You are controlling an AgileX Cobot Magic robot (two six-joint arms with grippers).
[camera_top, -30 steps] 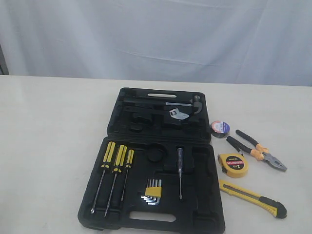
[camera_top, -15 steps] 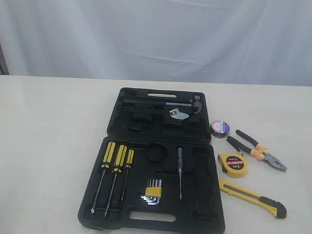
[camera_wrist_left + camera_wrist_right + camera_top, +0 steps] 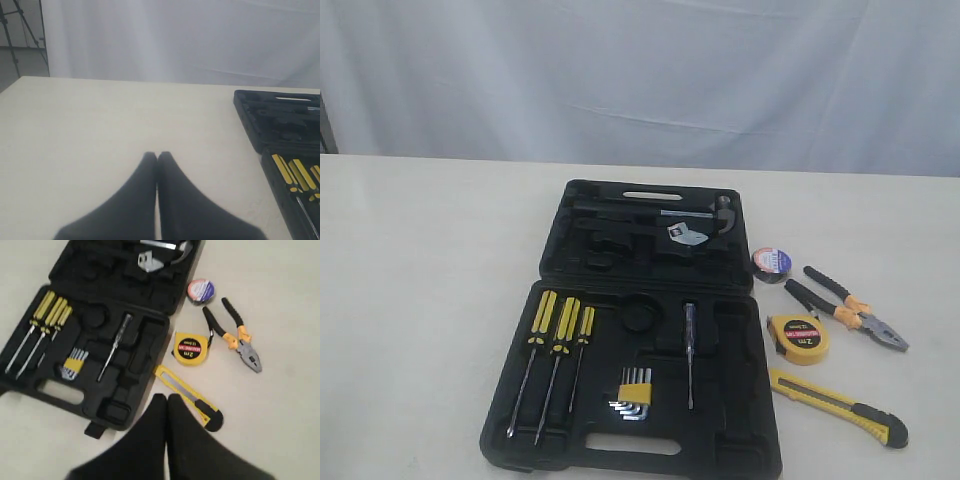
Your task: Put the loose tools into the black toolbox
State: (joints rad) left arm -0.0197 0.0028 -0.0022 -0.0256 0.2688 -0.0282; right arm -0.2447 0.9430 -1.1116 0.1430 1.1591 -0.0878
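Observation:
The black toolbox (image 3: 640,330) lies open on the table, lid flat behind the tray. To its right lie the black tape roll (image 3: 772,264), the pliers (image 3: 848,308), the round yellow tape measure (image 3: 797,338) and the utility knife (image 3: 840,406). In the right wrist view my right gripper (image 3: 166,399) is shut and empty, high above the table, short of the utility knife (image 3: 187,396), with tape measure (image 3: 190,348), pliers (image 3: 235,335) and tape roll (image 3: 201,290) beyond. My left gripper (image 3: 157,156) is shut and empty over bare table, left of the toolbox (image 3: 280,125). Neither gripper shows in the exterior view.
Three yellow-black screwdrivers (image 3: 555,345), a hex key set (image 3: 633,390) and a slim tester screwdriver (image 3: 689,350) sit in the toolbox tray. A hammer and metal parts (image 3: 690,228) rest in the lid. A white curtain hangs behind the beige table (image 3: 420,280).

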